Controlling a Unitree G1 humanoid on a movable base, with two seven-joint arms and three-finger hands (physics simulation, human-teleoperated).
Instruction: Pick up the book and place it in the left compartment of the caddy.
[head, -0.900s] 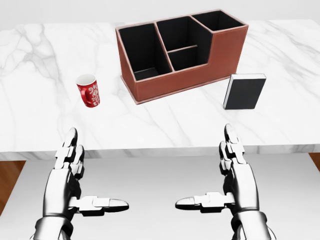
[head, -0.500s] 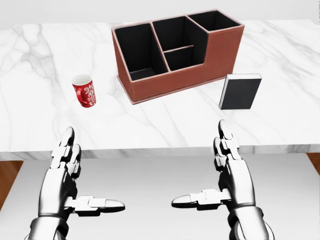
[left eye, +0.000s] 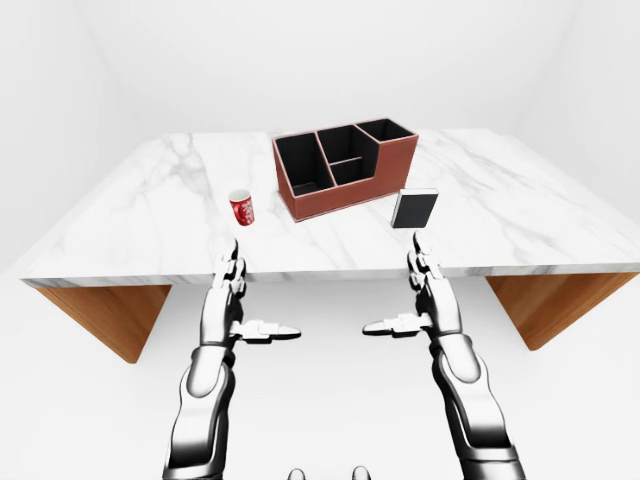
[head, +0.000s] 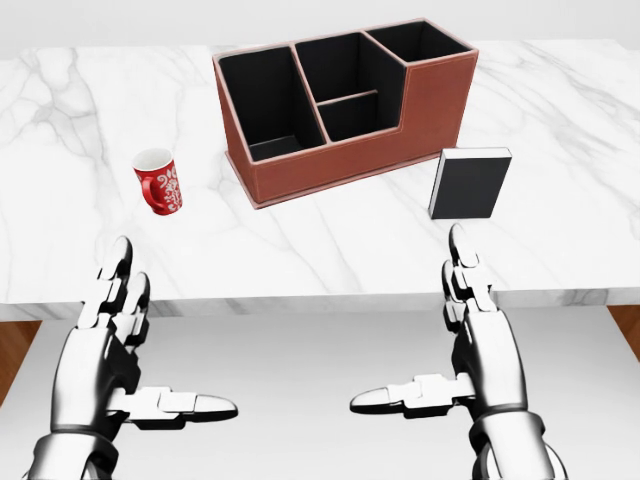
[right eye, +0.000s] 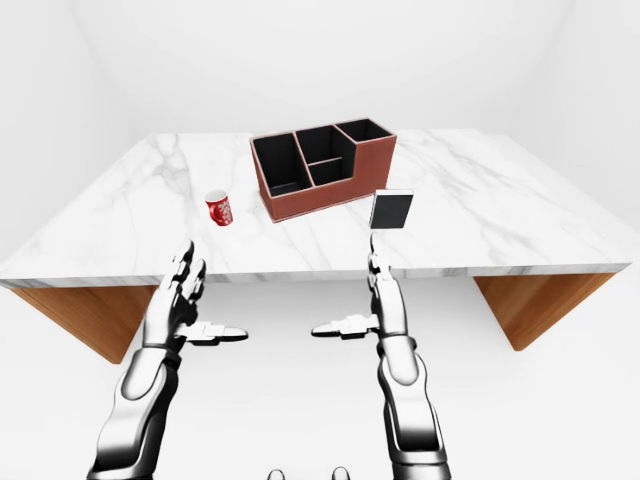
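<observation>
A black book (head: 469, 184) with white page edges stands upright on the white marble table (head: 300, 250), right of the caddy. The brown caddy (head: 340, 105) has black compartments; its left compartment (head: 262, 105) shows nothing inside. My left hand (head: 130, 350) is open and empty below the table's near edge, under the red mug. My right hand (head: 450, 340) is open and empty, below the book, fingers pointing up toward it, apart from it.
A red patterned mug (head: 159, 181) stands on the table left of the caddy. The table edge (head: 300, 300) runs across the head view between my hands and the things. Wooden table legs (left eye: 110, 310) show at both sides in the eye views.
</observation>
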